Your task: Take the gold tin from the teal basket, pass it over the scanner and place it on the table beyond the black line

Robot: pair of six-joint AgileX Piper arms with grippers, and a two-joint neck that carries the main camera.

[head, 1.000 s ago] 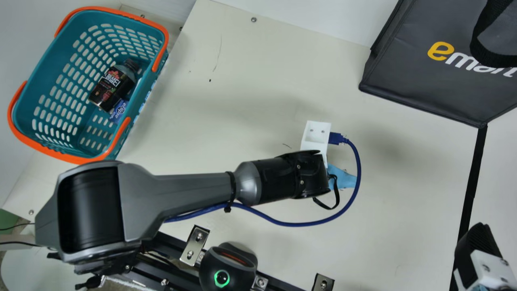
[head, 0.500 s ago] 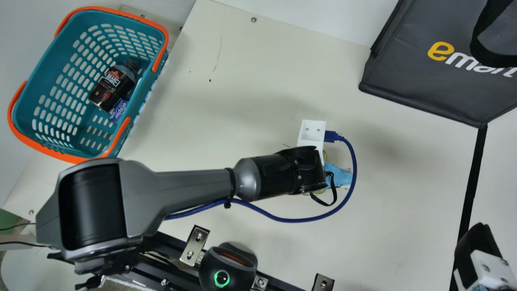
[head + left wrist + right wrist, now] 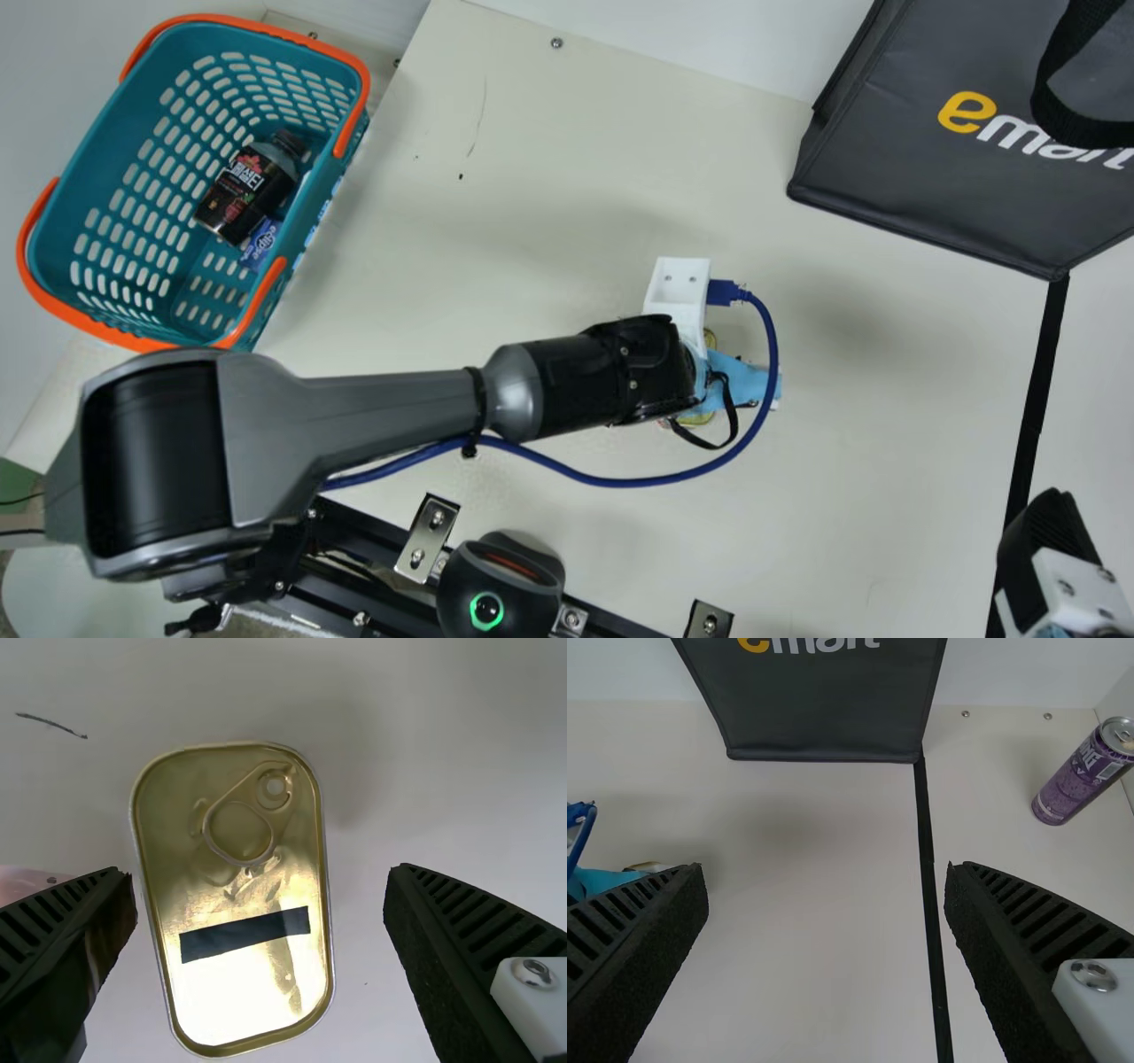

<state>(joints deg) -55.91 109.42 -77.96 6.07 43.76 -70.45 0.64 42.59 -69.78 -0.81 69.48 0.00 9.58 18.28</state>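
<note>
Left jaws gape over gold tin (image 3: 232, 890); teal basket (image 3: 87, 177) holds bottle (image 3: 248, 190) and packet (image 3: 260, 243).

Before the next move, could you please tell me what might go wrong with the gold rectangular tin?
The gold rectangular tin lies between the open fingers of the left gripper but looks nearer one finger, so closing could nudge or turn it rather than grip it squarely. Its metal looks smooth, so a shallow grip might slip. The blue cable loops out beside that arm and could perhaps snag during the carry.
</note>
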